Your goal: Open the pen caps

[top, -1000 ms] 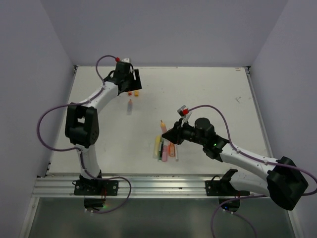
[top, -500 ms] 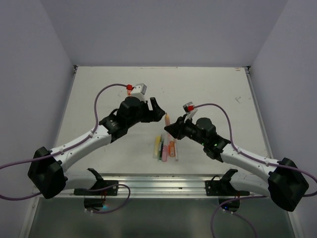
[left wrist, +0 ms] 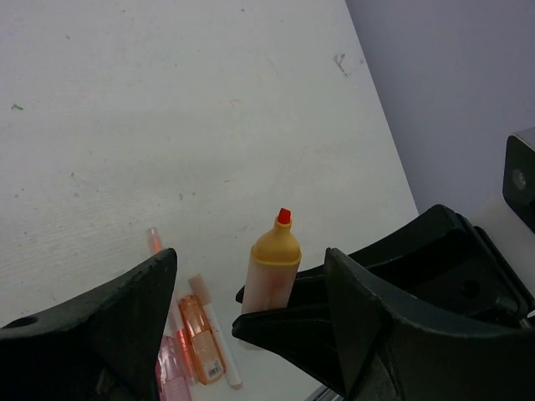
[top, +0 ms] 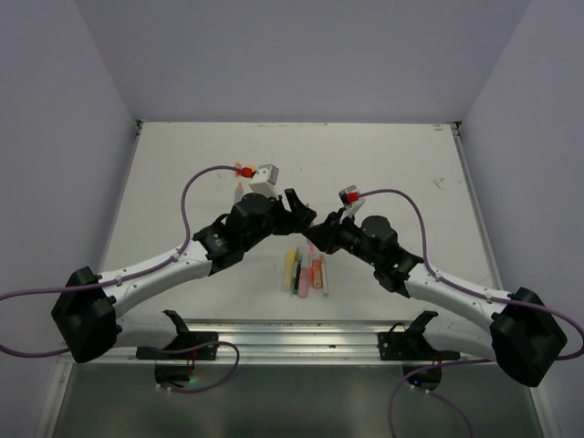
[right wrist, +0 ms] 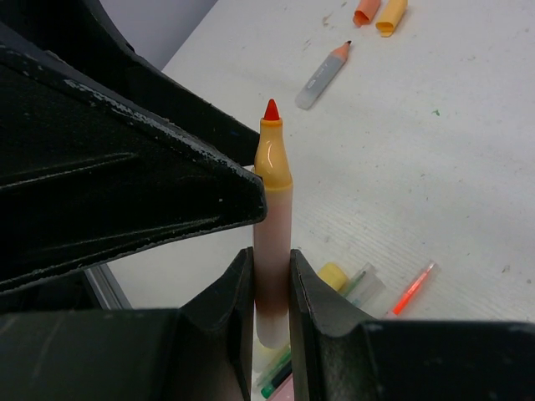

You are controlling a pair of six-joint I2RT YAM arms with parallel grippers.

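My right gripper is shut on an orange highlighter and holds it upright. Its red nib is bare and no cap is on it. My left gripper is open, with one finger on each side of that highlighter, not touching it. In the top view the left gripper and the right gripper meet above the pens lying in a row. An orange cap and a yellow cap lie loose far off. A yellow-capped pen lies below.
A grey pencil-like pen lies near the loose caps. A thin orange pen lies in the row. An orange highlighter, a slim white pen and a pink one lie under the left gripper. The table's right edge is close.
My left arm has swung from the table's far left to the middle, and its open jaws now straddle the highlighter. My right gripper has risen a little with the highlighter.
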